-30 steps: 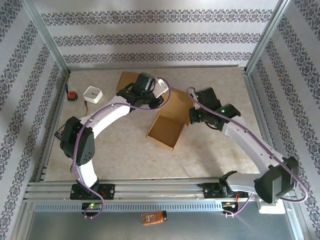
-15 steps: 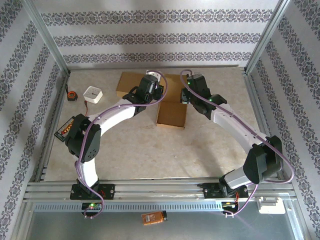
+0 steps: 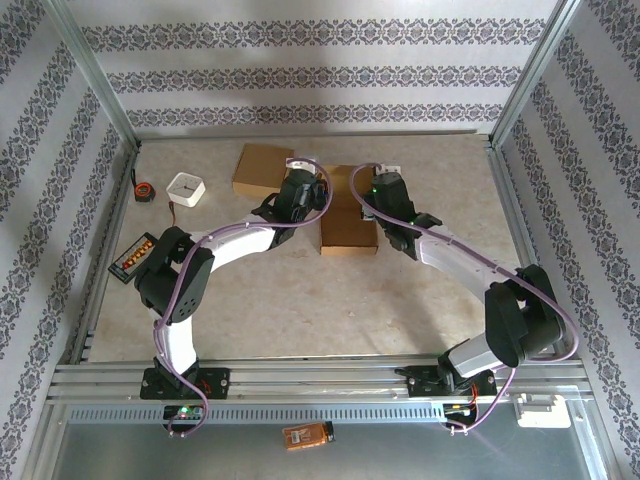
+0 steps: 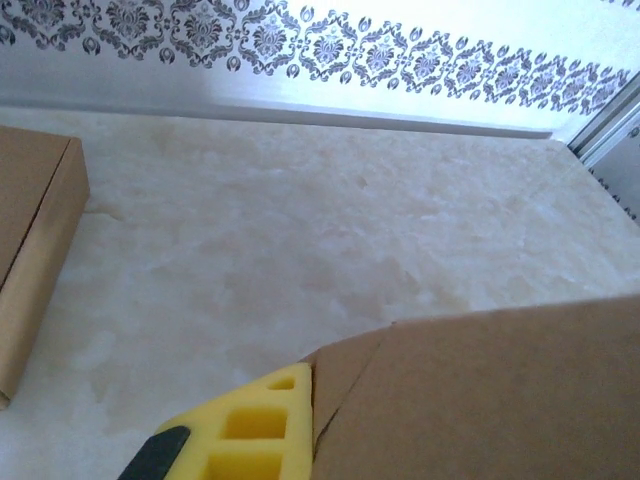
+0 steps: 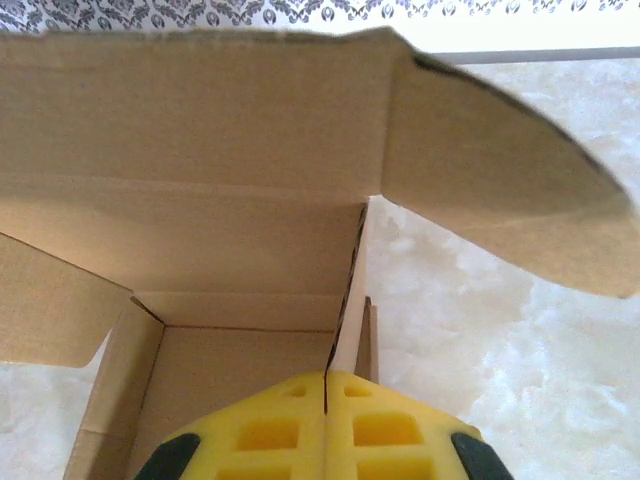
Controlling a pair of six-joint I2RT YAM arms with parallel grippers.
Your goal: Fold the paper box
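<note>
At the far middle of the table, the right gripper is closed. Its two yellow fingers meet on the upper edge of one wall of the paper box, which runs down into the seam between them. From this wrist the box's inside is open to view. A rounded flap stands out to the right, and a smaller flap is cut off at the left border.

The left gripper is closed too, at the box's left side. One yellow finger shows, pressed against a cardboard panel. The panel covers the place where the other finger would be, so the pinch itself is hidden. From above, both wrists and their cables lie over the box's far part and hide both sets of fingertips. The near half of the box shows as a plain brown rectangle.

A second, flat cardboard box lies just left of the left wrist, near the far edge and apart from the paper box. Toward the far left corner sit a white square block and a small tape measure, close to the left edge. An orange and black item by the left rail is too small to make out.

The whole near half of the table is bare between the arms, as is the far right corner.
</note>
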